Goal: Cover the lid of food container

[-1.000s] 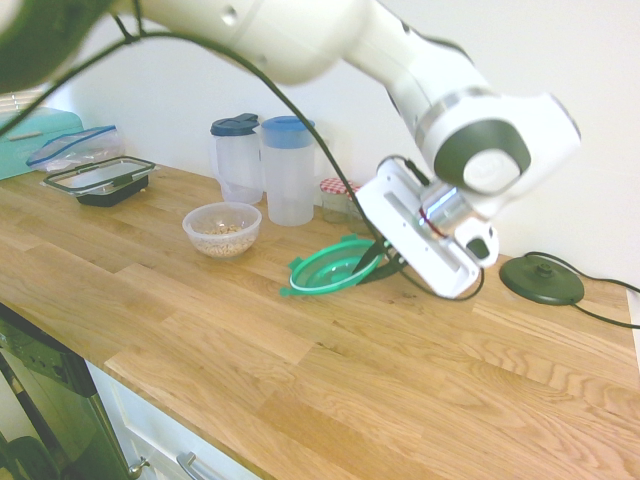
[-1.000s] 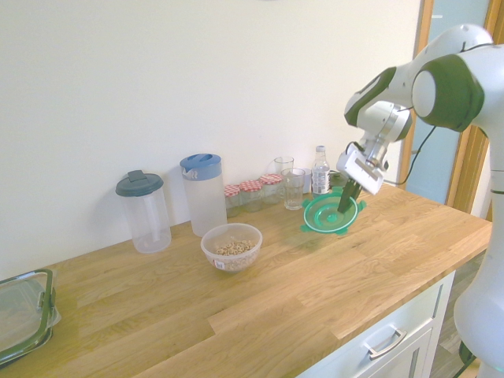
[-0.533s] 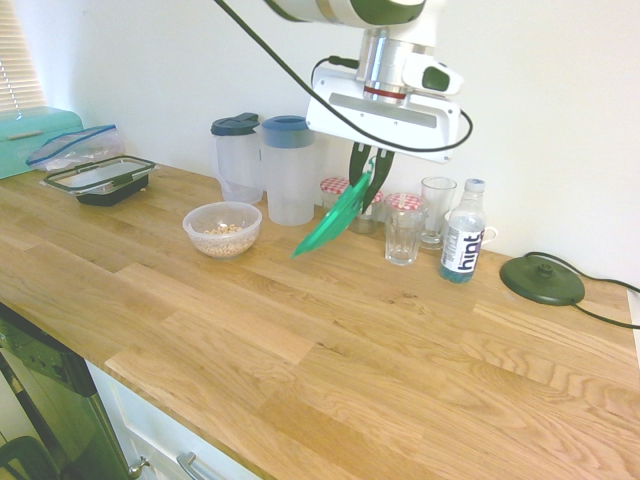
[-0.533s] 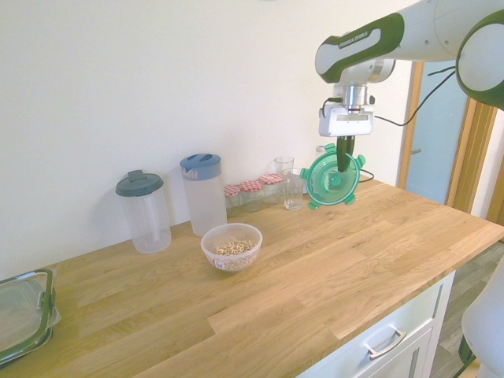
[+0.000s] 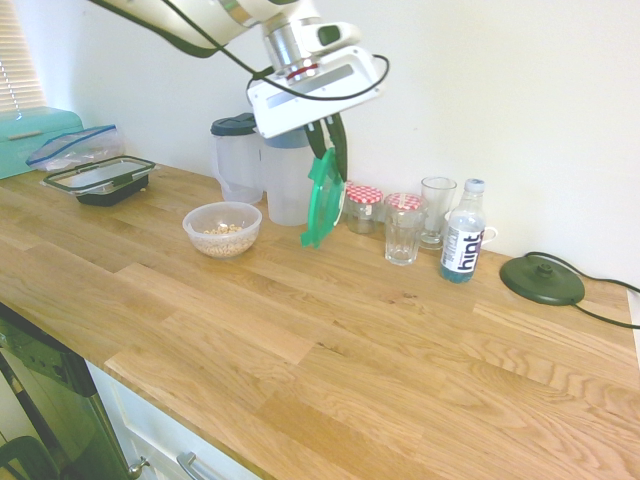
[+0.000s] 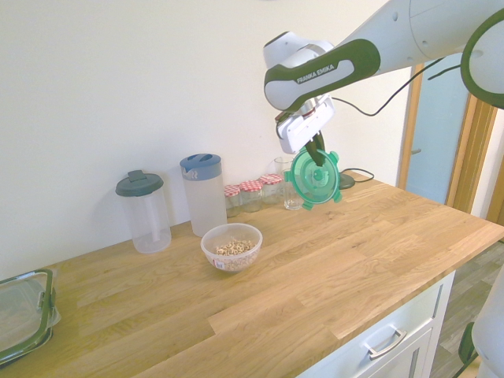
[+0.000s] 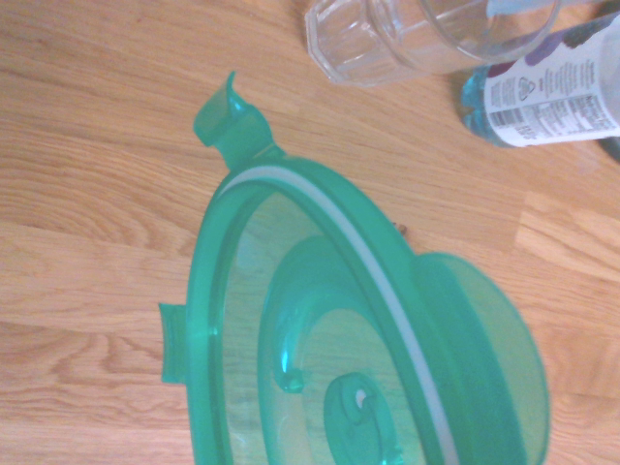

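Note:
The round green lid hangs on edge in the air above the wooden counter, gripped at its top rim by my gripper, which is shut on it. From the other side the lid shows its rings and clip tabs under the gripper. Up close, the lid takes up the lower middle of the wrist view. The food container, a small clear bowl of beige grains, stands uncovered on the counter, to the left of and below the lid; in the second exterior view the bowl sits left of the lid.
Two tall pitchers stand by the wall behind the bowl. Red-checked jars, two glasses and a water bottle line the wall to the right. A black-rimmed rectangular container lies far left; a dark round base far right.
The arm has carried the lid up off the counter and leftwards along the wall, toward the bowl. The lid has turned from lying tilted to hanging nearly upright.

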Controlling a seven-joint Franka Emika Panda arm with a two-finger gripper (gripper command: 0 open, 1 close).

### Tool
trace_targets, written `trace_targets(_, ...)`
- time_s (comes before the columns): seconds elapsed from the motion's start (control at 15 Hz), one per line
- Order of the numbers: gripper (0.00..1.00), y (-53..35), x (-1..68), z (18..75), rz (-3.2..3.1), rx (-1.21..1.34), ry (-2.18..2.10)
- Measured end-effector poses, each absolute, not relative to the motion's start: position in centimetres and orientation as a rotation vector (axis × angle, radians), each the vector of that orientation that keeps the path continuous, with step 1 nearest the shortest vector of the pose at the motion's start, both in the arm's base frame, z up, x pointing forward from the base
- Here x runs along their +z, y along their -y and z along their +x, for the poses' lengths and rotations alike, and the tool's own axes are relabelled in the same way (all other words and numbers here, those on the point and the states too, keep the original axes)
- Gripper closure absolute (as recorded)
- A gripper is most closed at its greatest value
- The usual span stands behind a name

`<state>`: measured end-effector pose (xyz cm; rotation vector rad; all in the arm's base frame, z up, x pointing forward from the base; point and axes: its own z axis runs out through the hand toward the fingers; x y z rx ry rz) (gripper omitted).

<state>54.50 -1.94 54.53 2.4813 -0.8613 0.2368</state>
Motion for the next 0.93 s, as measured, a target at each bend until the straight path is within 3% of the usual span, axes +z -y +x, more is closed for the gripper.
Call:
trace_targets(0.67, 1.00, -16.0, 52.7, 50.4, 1.869, 0.612, 0.874)
trace_targets(0.93, 1.00, -22.9, 49.9, 50.5, 1.803, 0.632, 0.883)
